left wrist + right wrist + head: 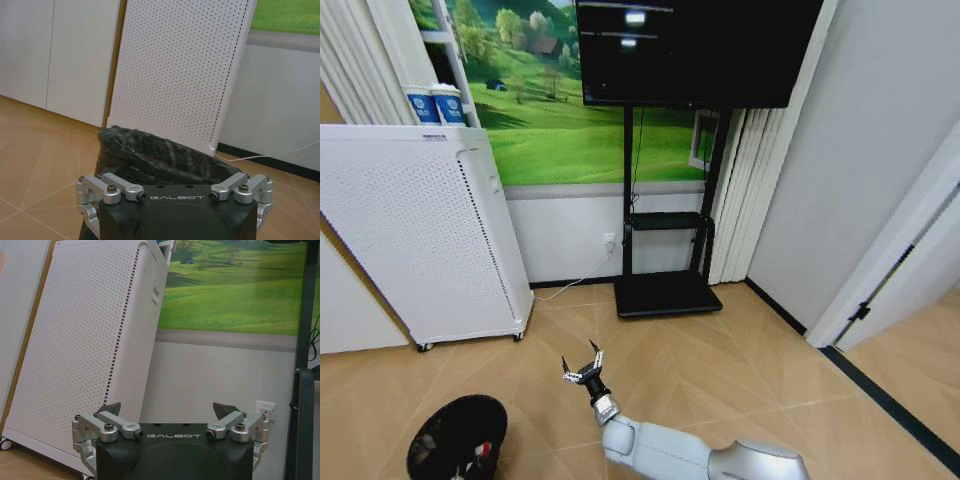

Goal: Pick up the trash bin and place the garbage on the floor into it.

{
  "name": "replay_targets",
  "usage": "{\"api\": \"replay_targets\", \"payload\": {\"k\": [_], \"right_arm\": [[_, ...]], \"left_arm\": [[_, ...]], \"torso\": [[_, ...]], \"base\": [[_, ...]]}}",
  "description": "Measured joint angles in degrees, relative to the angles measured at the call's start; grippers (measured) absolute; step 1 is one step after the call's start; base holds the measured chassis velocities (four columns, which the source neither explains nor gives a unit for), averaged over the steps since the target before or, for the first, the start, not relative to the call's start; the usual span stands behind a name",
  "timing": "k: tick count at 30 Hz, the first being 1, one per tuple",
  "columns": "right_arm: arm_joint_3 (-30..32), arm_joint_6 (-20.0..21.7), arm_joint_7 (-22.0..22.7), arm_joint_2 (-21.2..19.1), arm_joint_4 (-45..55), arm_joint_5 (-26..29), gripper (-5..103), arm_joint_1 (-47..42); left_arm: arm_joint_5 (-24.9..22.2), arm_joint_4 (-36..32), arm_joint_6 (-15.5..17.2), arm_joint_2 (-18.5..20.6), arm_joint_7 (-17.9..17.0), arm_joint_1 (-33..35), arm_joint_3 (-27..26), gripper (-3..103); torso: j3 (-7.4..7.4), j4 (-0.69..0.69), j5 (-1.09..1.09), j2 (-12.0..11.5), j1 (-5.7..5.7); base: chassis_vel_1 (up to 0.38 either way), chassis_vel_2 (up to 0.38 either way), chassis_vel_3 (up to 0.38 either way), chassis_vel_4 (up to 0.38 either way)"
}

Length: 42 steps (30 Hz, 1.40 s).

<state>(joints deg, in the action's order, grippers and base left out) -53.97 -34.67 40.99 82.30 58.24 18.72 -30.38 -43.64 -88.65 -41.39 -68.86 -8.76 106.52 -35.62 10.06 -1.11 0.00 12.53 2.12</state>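
The trash bin (pixel 450 435), black and round with a black bag lining, stands at the lower left of the head view on the wood floor. A small red-and-white piece of garbage (pixel 480 455) shows at its near rim; I cannot tell whether it lies inside. In the left wrist view the bin (pixel 160 155) sits right in front of my left gripper (pixel 175 175). That gripper's linkage arms are spread wide, and its tips are lost against the black bag. My right gripper (pixel 583 368) hangs open and holds nothing over the floor to the right of the bin, seen also as my right gripper (pixel 167 410).
A white perforated cabinet (pixel 420 235) on wheels stands behind the bin, with blue-and-white paper cups (pixel 435 105) on top. A TV on a black stand (pixel 665 290) is against the back wall, with a cable along the skirting. Bare floor stretches right toward a door frame (pixel 890 270).
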Motion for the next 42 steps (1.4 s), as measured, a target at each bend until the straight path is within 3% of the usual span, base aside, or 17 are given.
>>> {"api": "replay_targets", "payload": {"k": [18,21,23,26,28,36,38,42], "right_arm": [[3.28,-0.49,0.09,-3.59,4.1,-1.4,100,-1.45],[3.42,-0.49,0.13,-4.05,5.01,-1.28,100,-1.58],[3.69,-0.2,0.41,-4.42,5.55,-0.88,100,-1.29],[3.94,0.54,0.93,-4.67,5.93,-0.14,100,-0.61],[4.03,2.93,2.31,-5.12,6.47,2.2,100,0.99],[2.32,8.14,4.32,-6.51,8.88,9.91,100,6.64],[1.21,11.27,5.86,-5.84,9.65,15.15,100,10.21],[1.25,14.7,6.92,-4.19,8.0,19.81,100,12.84]], "left_arm": [[2.64,0.03,-0.19,-2.25,0.52,0.12,0.66,100],[4.19,-2.16,-0.17,-2.69,0.94,1.77,0.53,100],[7.01,-6.38,0.79,-2.79,-1.6,3.91,-0.72,100],[7.4,-10.3,2.57,-1.6,-2.29,5.82,-1.83,100],[7.73,-15.64,5.32,0.38,-3.5,7.74,-4.12,100],[9.67,-22.92,7.91,4.12,-8.96,8.85,-9.43,100],[8.0,-26.24,10.06,6.0,-10.76,10.15,-13.12,100],[4.65,-28.3,12.44,8.24,-12.98,10.54,-17.9,100]], "torso": [[0.0,-0.01,0.0,-0.01,0.0],[0.01,0.01,0.0,-0.01,0.0],[0.0,0.01,0.0,-0.01,0.0],[0.0,0.0,-0.01,0.0,0.0],[0.0,0.0,0.03,-0.01,0.0],[0.0,-0.02,-0.01,-0.01,0.0],[0.0,0.01,-0.01,0.0,0.0],[0.0,0.0,-0.01,-0.01,0.01]], "base": [[0.0,0.0,0.0,0.0],[0.0,0.0,0.0,0.0],[0.0,0.0,0.0,0.0],[0.0,0.0,0.0,0.0],[0.0,0.0,0.0,0.0],[0.0,0.0,0.0,0.0],[0.0,0.0,0.0,0.0],[0.0,0.0,0.0,0.0]]}}
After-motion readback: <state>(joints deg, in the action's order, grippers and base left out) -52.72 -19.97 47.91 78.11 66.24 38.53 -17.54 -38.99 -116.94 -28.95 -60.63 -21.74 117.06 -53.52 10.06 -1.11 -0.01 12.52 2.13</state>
